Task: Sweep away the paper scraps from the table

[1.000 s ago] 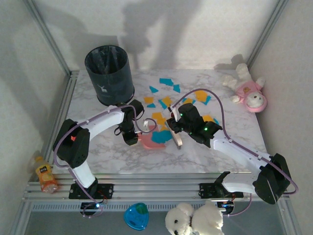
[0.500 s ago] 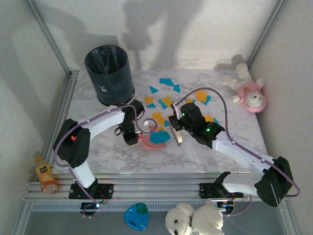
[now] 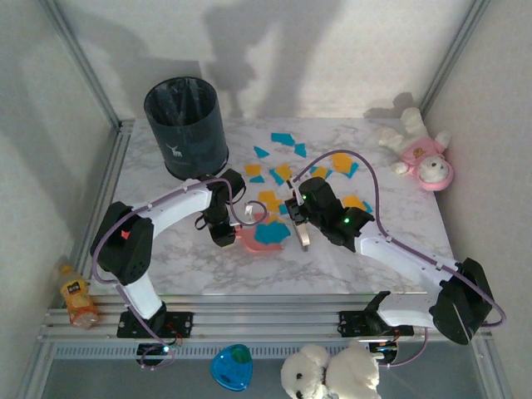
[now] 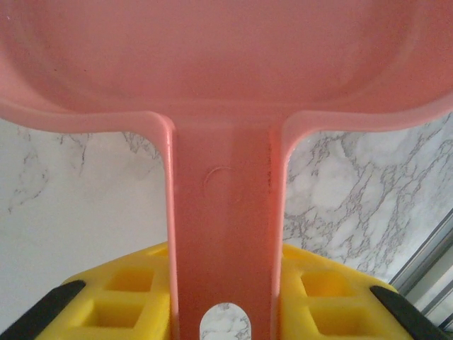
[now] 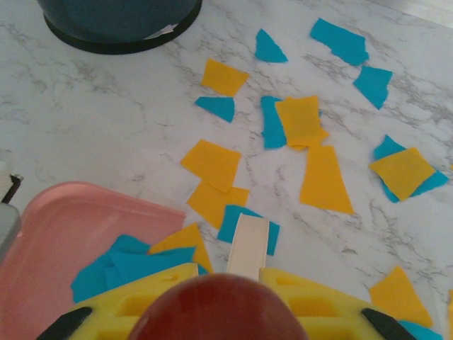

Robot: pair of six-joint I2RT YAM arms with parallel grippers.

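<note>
At left of centre in the overhead view, my left pincer [image 3: 224, 233] is clamped on the handle of the pink dustpan [image 3: 253, 242], which has not budged over the last second. Just right of it, my right pincer [image 3: 298, 218], closed around the red-handled sweeper [image 5: 248, 253], has edged a little down and left, bringing the cream blade closer to the pan's mouth. A few teal and orange pieces already lie inside. Most of the paper scraps [image 3: 283, 173] are spread above and right of the pan, so I judge the job well short of done. The table [image 3: 166, 249] is white marble with a metal rail along its lower edge. A dark bin [image 3: 186, 125] stands upper left, a pink plush toy [image 3: 424, 162] upper right, and plain pale walls close it in.
</note>
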